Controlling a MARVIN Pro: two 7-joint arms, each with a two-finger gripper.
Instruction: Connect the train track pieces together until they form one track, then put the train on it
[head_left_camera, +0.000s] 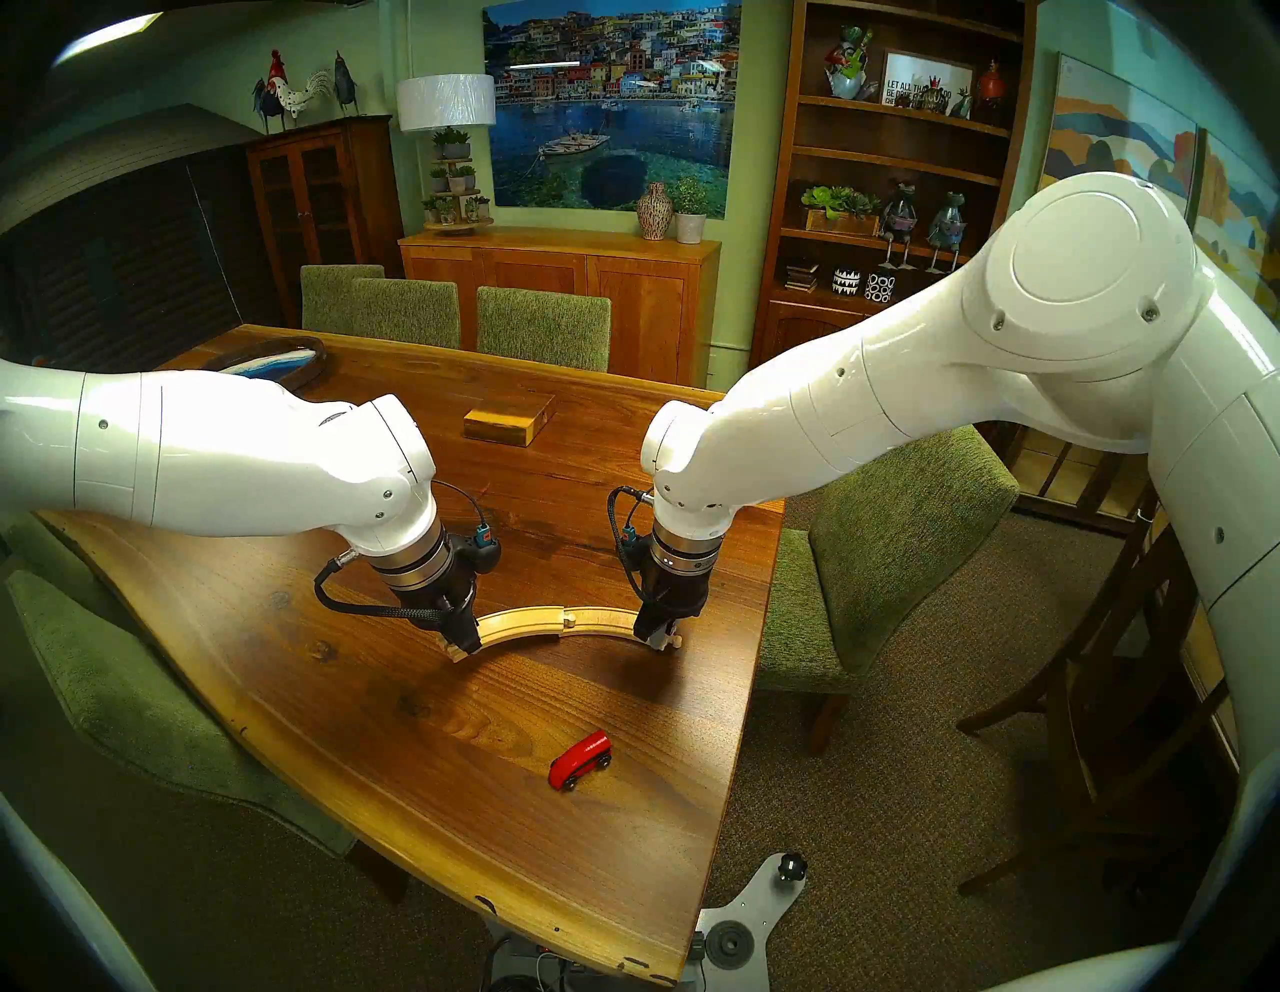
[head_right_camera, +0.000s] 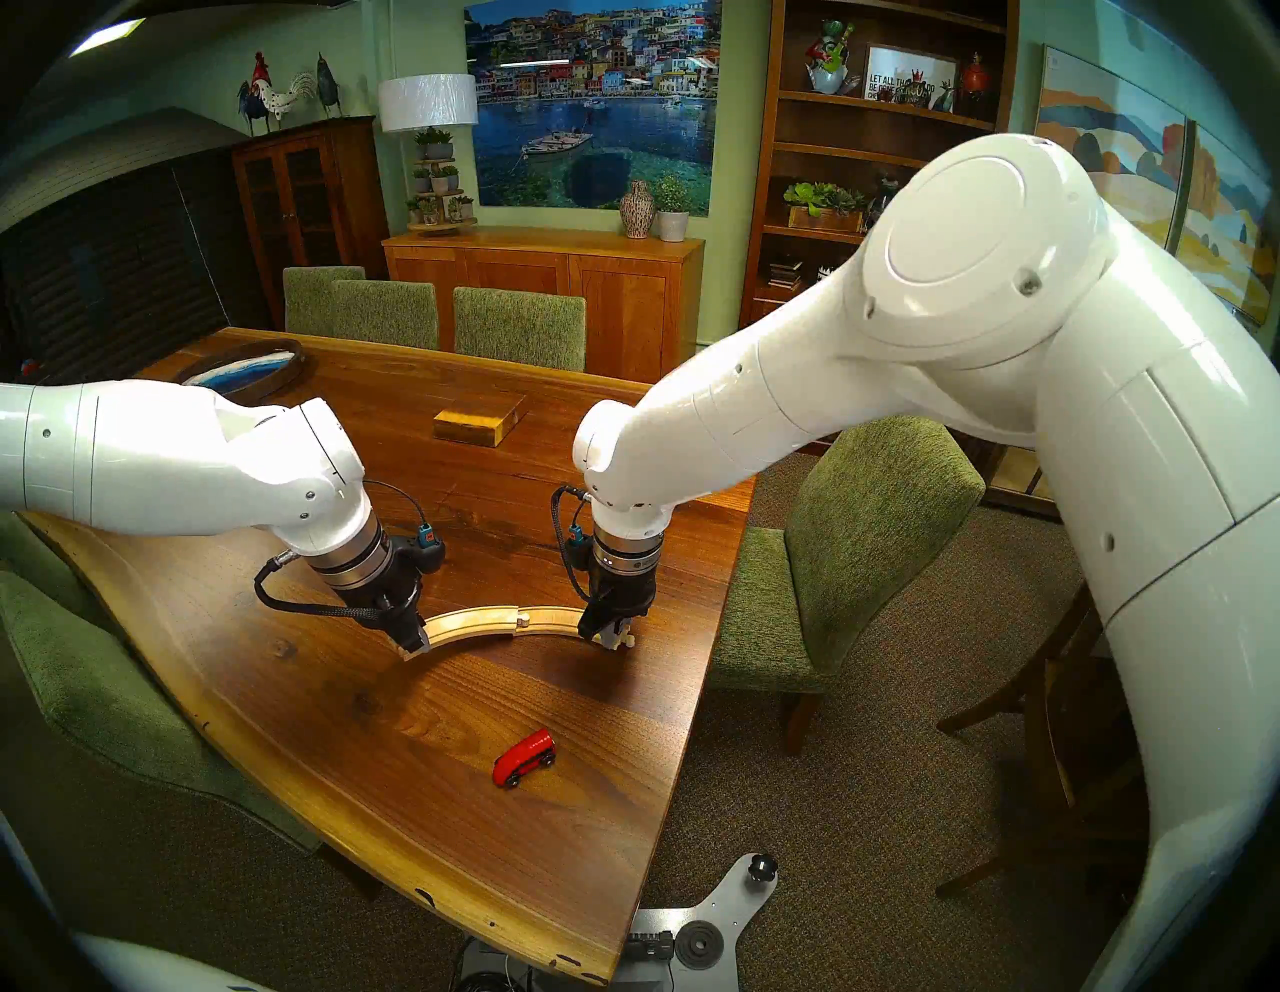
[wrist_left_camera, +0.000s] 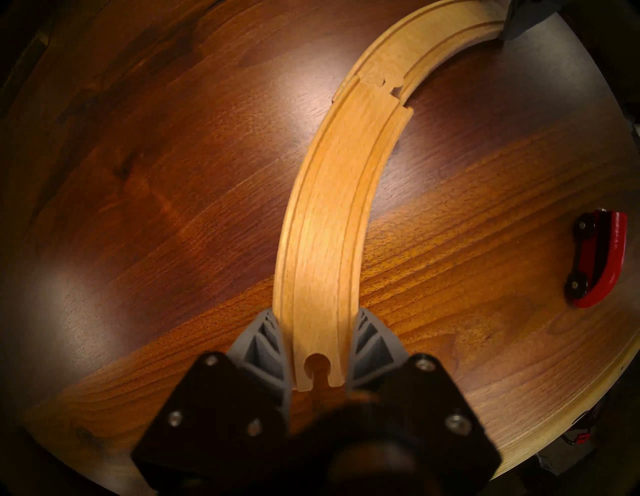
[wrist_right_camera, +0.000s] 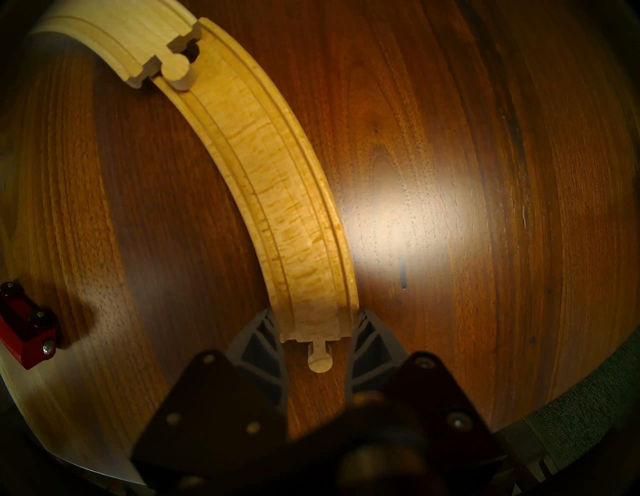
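Each gripper pinches a track piece — left gripper (wrist_left_camera: 318, 350) the left piece (wrist_left_camera: 325, 221), right gripper (wrist_right_camera: 317, 341) the right piece (wrist_right_camera: 270, 166) — peg over the right piece, beside its socket.

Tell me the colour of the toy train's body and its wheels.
The train has a glossy red body and black wheels; the head stereo left view shows it best, on the table's near side.

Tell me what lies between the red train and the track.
Only bare table between the train and the track, as the head views show.
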